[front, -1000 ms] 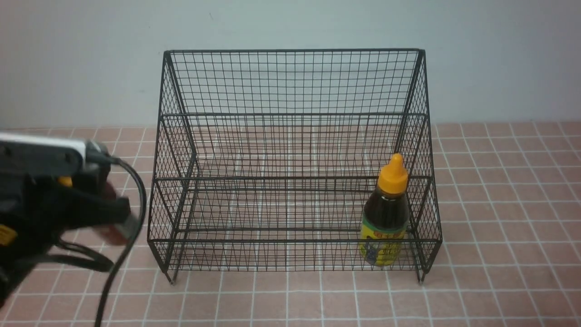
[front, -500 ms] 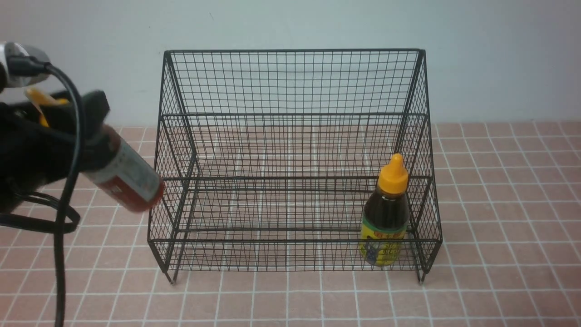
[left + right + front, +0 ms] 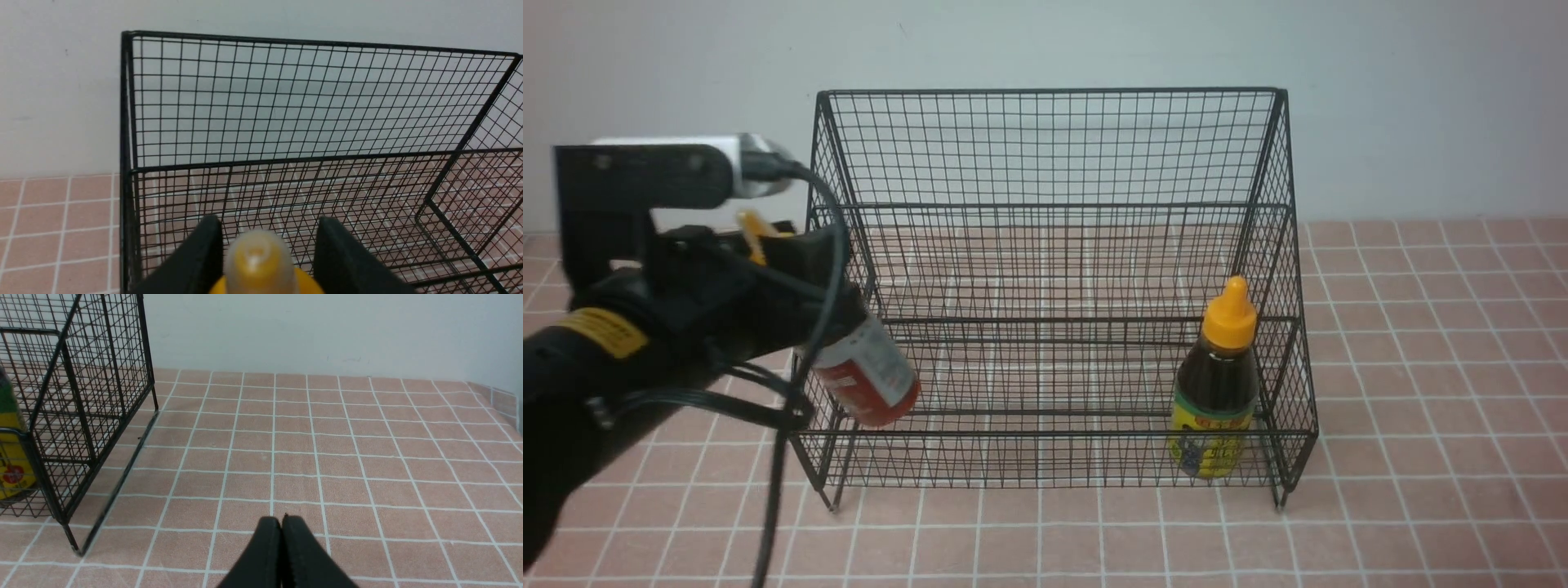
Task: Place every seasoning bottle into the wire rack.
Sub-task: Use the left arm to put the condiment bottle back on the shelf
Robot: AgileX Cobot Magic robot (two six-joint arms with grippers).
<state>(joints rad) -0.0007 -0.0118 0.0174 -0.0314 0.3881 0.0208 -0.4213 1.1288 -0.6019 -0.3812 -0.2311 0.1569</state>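
One large black wire-mesh tiered rack stands just ahead of the left gripper, whose fingers pinch a tilted red-sauce squeeze bottle with a white-and-red label, its base hanging below them at the rack's left front corner. The sound move: right the bottle, clear the front rail, lower, then release. Two bottles in all; the dark-brown, yellow-labelled bottle stands upright inside, well to the fingers' right. The right gripper, one of two, fingers pressed together, holds nothing.

My front camera is looking forward at the whole rack; my wrist cameras are peering close at its opposite ends.
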